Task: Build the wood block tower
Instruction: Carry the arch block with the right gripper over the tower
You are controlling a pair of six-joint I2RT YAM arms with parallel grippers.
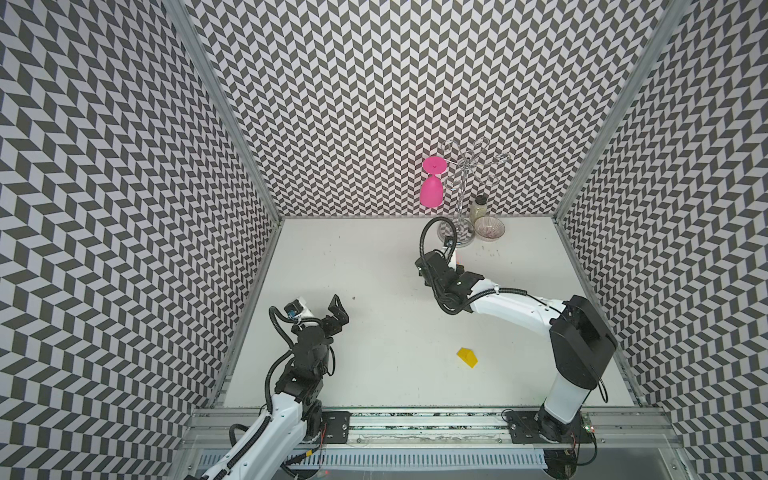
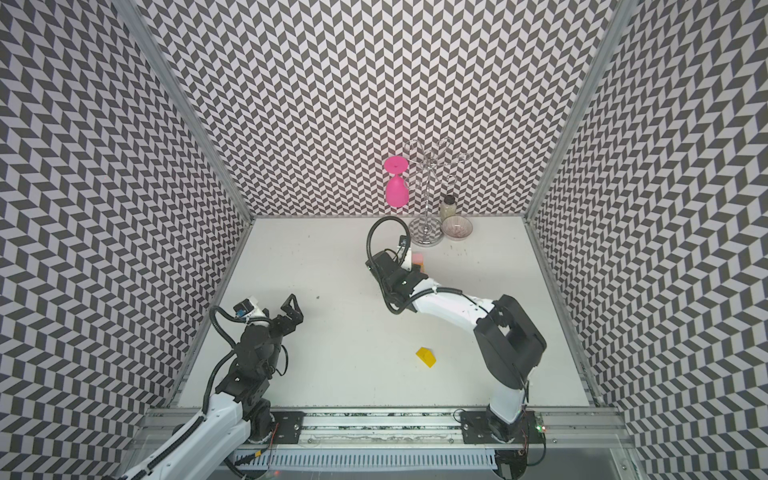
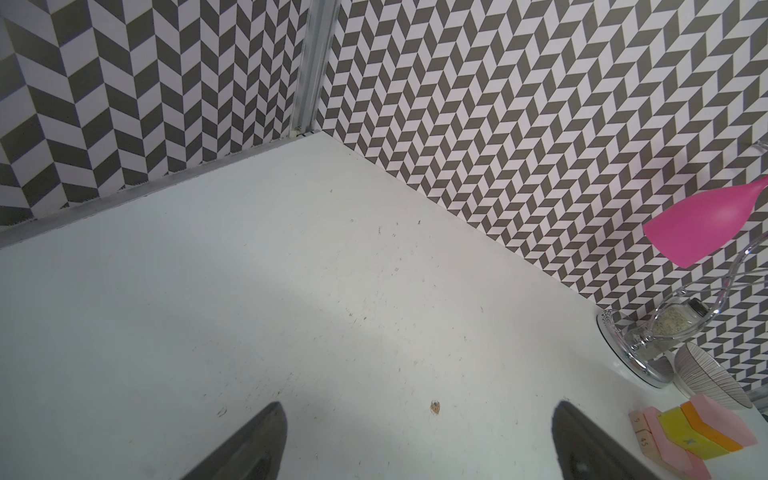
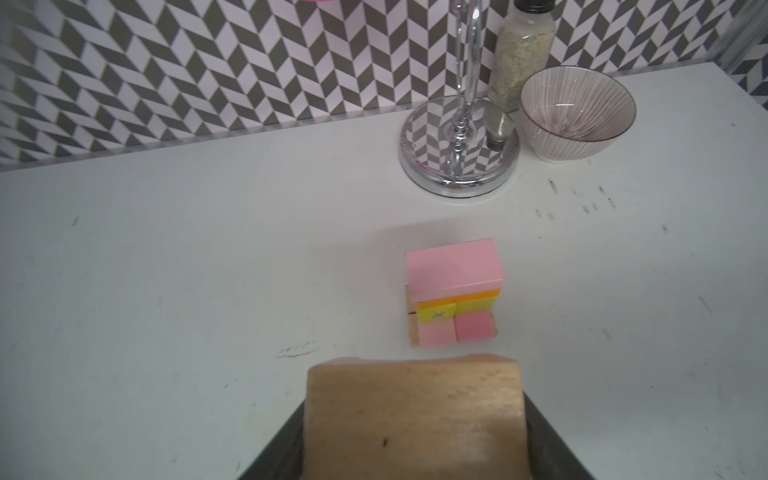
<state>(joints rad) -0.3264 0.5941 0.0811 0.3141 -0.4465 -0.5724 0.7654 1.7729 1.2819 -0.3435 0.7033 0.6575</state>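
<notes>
Chevron walls (image 1: 374,104) enclose the white desk (image 1: 374,291); the right hand (image 4: 411,436) pinches a tan arch block (image 4: 411,395) near the tower (image 4: 453,286), while the left hand (image 3: 419,444) stands spread.

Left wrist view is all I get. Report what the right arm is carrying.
Observer: The right gripper holds a tan wood block between its fingers, short of the tower.
Operator: Name any block lying loose.
Observer: A yellow roof piece lies alone on the table, toward the arms' bases and well apart from the tower.
</notes>
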